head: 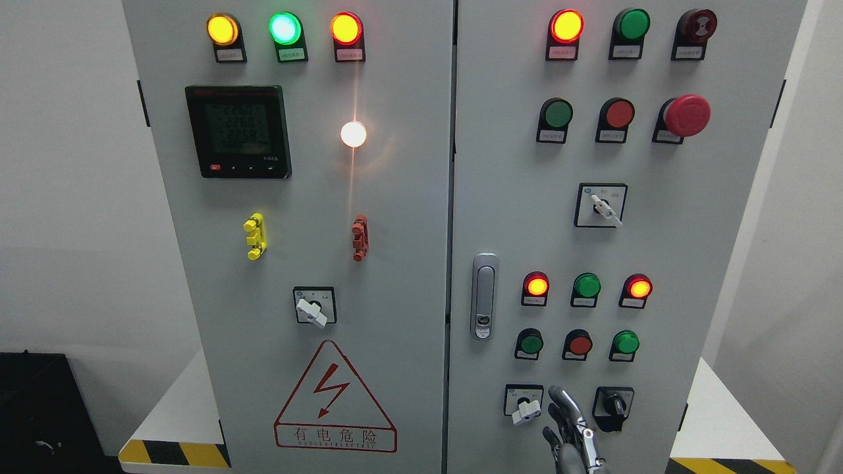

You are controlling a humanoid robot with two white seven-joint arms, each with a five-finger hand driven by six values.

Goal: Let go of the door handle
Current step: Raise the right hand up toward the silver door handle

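My right hand [571,431] sits low, fingers loose, holding nothing, well below door handle [485,296] on closed cabinet [408,197].

View: we've got one camera only, up on the robot's head.
Facing: we look straight at the grey cabinet [395,263], tilted slightly down.
Nearness: we're close; both doors fill the frame.
Lower edge: a hand [571,428] pokes in, right of the middle.
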